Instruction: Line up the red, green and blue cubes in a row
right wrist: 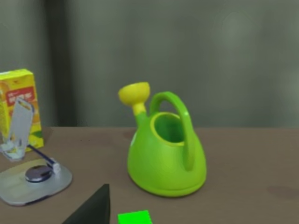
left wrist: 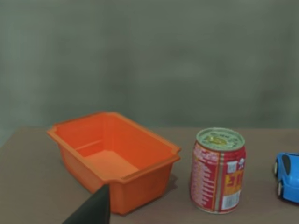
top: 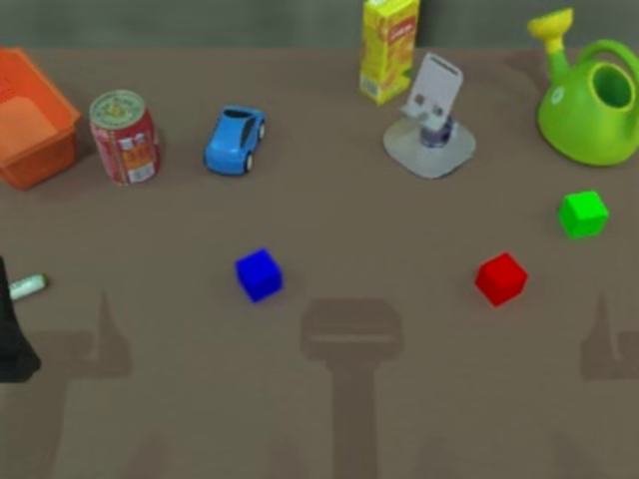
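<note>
- Left gripper (top: 12, 334) shows only as a dark shape cut off at the table's left edge; its opening cannot be judged
- Right gripper is out of the top view
- Blue cube (top: 259, 274) sits left of centre, red cube (top: 500, 278) right, green cube (top: 583, 214) beside the watering can (top: 589, 100)

Blue cube (top: 259, 274) is seen left of centre; red cube (top: 500, 278) well apart to its right; green cube (top: 583, 214) near red, set farther back.

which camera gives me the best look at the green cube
The top view: the green cube shows whole, near the table's right edge, just below the watering can. The right wrist view catches only its top face at the frame edge. The left wrist view does not show it.
</note>
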